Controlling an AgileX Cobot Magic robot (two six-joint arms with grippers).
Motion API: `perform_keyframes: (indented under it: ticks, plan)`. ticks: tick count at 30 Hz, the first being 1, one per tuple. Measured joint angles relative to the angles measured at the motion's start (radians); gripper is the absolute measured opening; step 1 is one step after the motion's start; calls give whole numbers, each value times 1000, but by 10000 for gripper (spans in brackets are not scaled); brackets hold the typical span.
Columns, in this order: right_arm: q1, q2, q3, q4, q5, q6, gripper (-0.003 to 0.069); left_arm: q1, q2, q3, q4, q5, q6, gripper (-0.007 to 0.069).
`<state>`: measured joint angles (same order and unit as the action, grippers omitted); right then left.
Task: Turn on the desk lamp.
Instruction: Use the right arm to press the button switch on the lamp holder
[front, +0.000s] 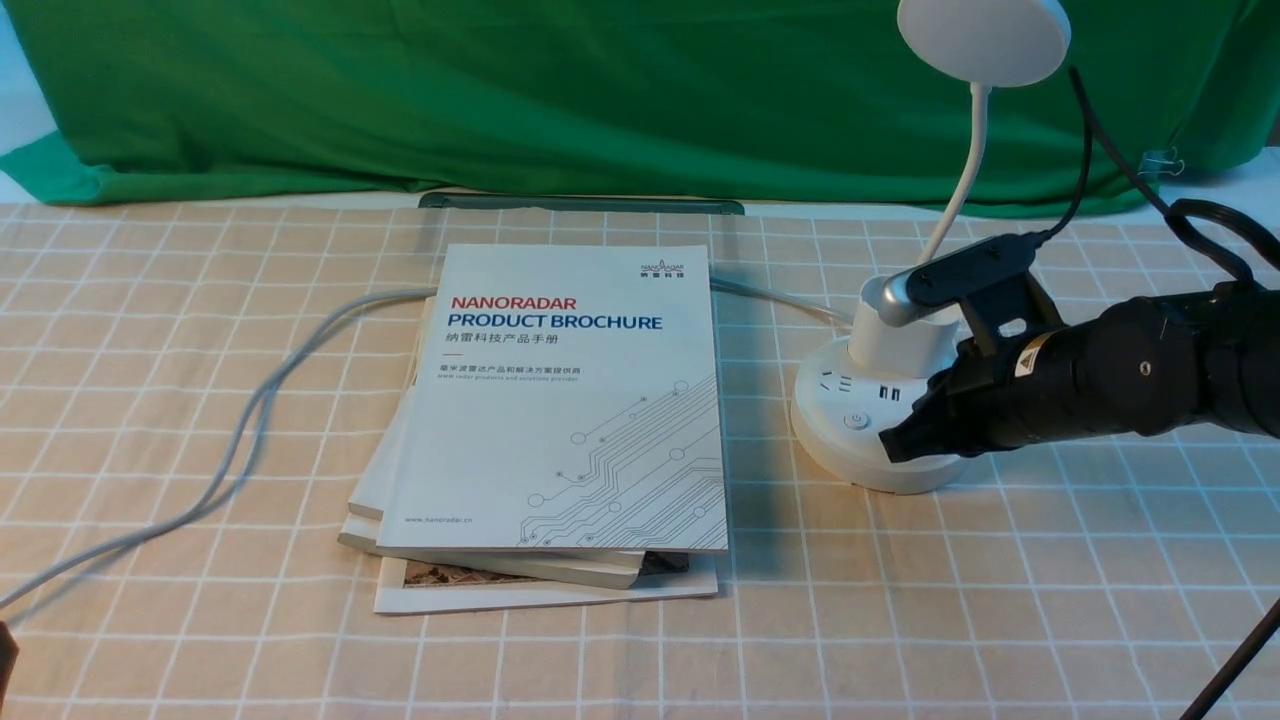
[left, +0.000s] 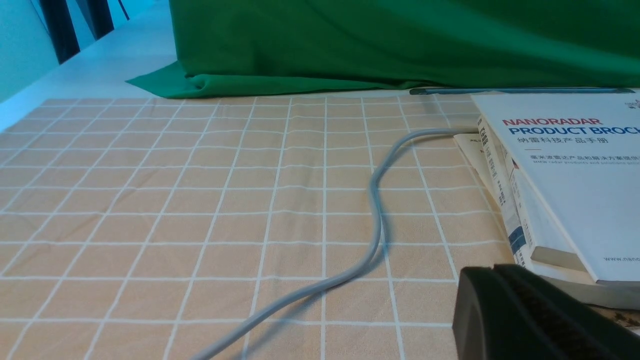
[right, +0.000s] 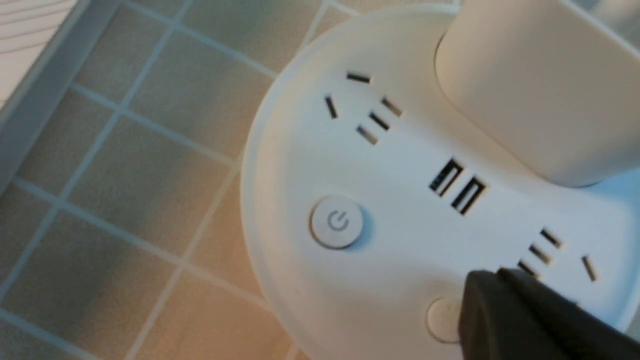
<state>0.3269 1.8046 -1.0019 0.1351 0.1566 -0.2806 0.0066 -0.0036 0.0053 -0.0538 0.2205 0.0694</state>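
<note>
The front view gives the whole desk lamp (front: 880, 400). It stands on the right side of the table (front: 1000, 600), and its gooseneck rises to the disc head (front: 983, 35) at the top edge. A stack of booklets with the NANORADAR brochure (front: 570, 400) on top lies in the middle. A grey cable (front: 250, 410) runs off to the left.

The right wrist view shows only the lamp's base, but in detail: the power button (right: 336, 221), two USB ports (right: 457, 186), and a second round button (right: 440, 320) half covered by the right pincer (right: 492, 295). The pincer is closed, with nothing in it. Whether its tip presses that button, I cannot tell.

The right arm (front: 1120, 380) comes in low from the right, almost level, and the pincer tip points down to the front of the base.

The left wrist view shows the left pincer (left: 500, 310) well above the table beside the booklets. It is closed, with nothing in it.
</note>
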Motion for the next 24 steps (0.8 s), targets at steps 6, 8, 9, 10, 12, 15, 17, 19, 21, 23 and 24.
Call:
perform_keyframes:
  ticks: [6,8,9,10,12,15,17,19,21,23,24]
  plan:
    - [0,18,0,0,-19,1,27,0,0,0,0,0,0,21]
    - [0,23,-1,0,-26,1,27,0,0,0,0,0,0,21]
    - [0,24,-1,0,-27,1,27,0,0,0,0,0,0,21]
    - [1,26,-1,0,-28,1,27,0,0,0,0,0,0,21]
    - [4,29,-3,0,-33,3,27,0,0,0,0,0,0,21]
    - [19,39,-5,0,-35,4,27,0,0,0,0,0,0,21]
    - [32,47,-8,0,-39,4,27,0,0,0,0,0,0,21]
    - [42,58,-14,0,-44,1,27,0,0,0,0,0,0,21]
    - [48,64,-16,-1,-53,1,27,0,0,0,0,0,0,21]
    - [50,65,-16,-1,-58,1,29,0,0,0,0,0,0,21]
    - [50,65,-16,-1,-58,1,29,0,0,0,0,0,0,21]
